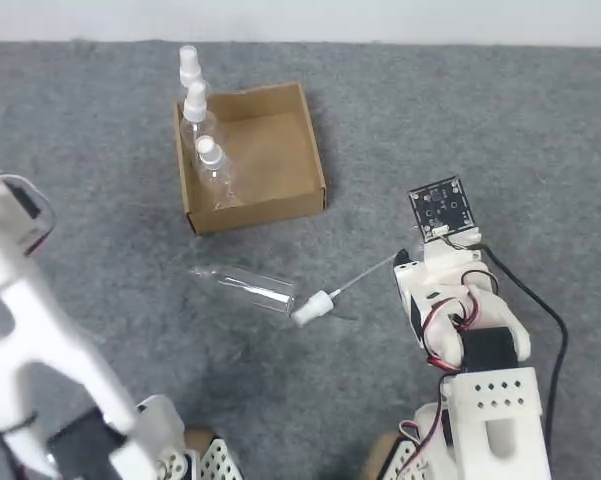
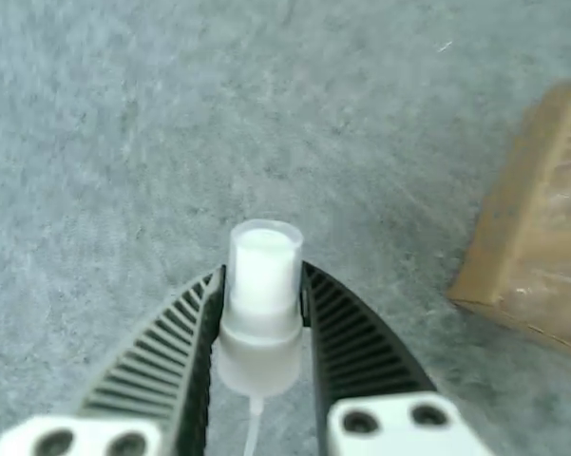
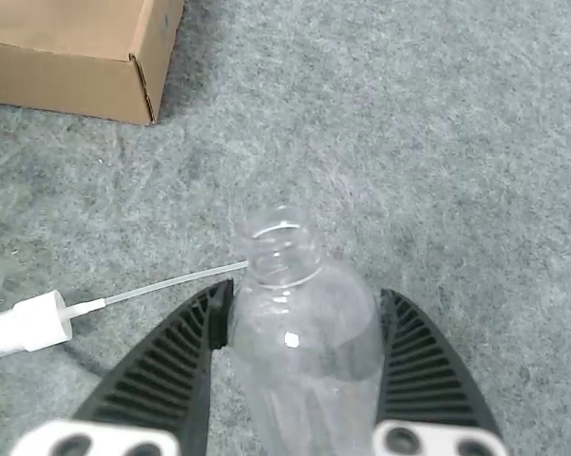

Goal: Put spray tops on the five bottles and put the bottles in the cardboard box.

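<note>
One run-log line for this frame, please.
left gripper: shut on spray top | right gripper: shut on open bottle | carpet: lying bottle, loose spray top beside it | cardboard box: three topped bottles inside

Both arms are white plastic. The right arm has a black circuit board, red wire loops and a black cable. Left gripper and right gripper look alike: black ribbed fingers, white bases, dark screw holes.
</note>
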Robot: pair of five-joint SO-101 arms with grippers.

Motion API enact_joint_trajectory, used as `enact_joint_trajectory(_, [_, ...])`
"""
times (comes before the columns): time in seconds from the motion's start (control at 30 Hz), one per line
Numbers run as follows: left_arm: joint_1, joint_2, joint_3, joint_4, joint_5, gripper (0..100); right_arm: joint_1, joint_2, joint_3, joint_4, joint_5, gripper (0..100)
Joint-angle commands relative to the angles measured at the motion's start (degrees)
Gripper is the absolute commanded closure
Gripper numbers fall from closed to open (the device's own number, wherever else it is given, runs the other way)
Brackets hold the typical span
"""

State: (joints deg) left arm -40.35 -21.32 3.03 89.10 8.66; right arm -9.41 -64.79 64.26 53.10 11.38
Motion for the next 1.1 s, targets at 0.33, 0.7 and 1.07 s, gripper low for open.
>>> enact_joint_trajectory(0.33, [6.9, -9.9, 2.5, -0.6, 6.8, 99, 0.5, -1.5, -0.5, -1.5, -0.6, 87.6])
enact_joint_trajectory(0.7, [17.0, -10.0, 2.8, -0.5, 13.4, 99, 0.5, -1.5, -0.8, -1.5, -7.4, 87.2])
enact_joint_trajectory(1.07, [27.1, -16.2, 5.0, -1.4, 18.9, 99, 0.1, -1.5, 0.7, -4.2, -7.7, 87.6])
